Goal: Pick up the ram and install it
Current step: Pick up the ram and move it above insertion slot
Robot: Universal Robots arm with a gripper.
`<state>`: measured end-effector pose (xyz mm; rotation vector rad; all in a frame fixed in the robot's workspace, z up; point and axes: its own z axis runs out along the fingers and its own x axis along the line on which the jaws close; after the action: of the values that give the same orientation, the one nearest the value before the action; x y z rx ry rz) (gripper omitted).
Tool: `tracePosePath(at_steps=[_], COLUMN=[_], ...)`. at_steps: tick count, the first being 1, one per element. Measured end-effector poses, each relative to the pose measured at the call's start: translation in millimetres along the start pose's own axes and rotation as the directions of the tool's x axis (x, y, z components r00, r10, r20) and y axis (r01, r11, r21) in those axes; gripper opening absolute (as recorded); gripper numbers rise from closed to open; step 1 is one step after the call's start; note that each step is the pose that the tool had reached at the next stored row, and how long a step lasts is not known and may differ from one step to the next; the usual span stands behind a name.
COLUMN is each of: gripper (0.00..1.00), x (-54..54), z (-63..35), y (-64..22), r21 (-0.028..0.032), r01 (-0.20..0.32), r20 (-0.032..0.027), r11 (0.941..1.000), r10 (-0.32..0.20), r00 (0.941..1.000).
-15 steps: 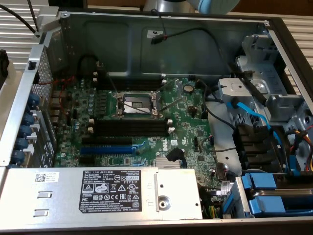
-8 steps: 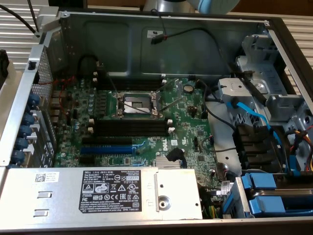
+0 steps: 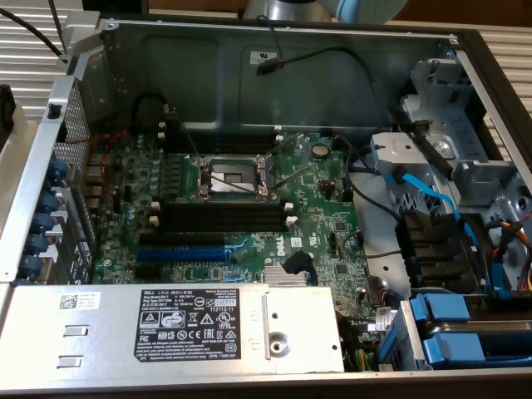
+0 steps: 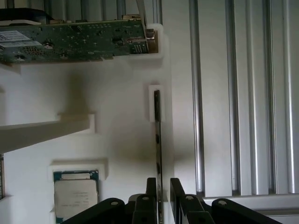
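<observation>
Hand, jaws apart, astride ram edge, slack one side

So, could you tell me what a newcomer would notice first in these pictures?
In the exterior view, an open computer case shows its green motherboard, the CPU socket empty at its middle. In the wrist view, the open gripper straddles the ram, standing on edge in a white holder.

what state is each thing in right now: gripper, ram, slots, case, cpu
gripper: open, one finger on each side of the ram
ram: standing on edge in the white holder, not clamped
black ram slots: empty
computer case: open, motherboard exposed
cpu: lying flat in a pocket of the white holder
</observation>
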<state>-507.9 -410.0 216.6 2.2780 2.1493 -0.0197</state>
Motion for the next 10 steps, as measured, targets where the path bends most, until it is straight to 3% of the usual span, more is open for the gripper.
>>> tracePosePath(at_steps=[10], gripper=[0.26], x=[0.2], z=[4.4], y=[4.5], r21=[0.0], r01=[0.0], r20=[0.0001], r11=[1.0], r10=[0.0], r00=[1.0])
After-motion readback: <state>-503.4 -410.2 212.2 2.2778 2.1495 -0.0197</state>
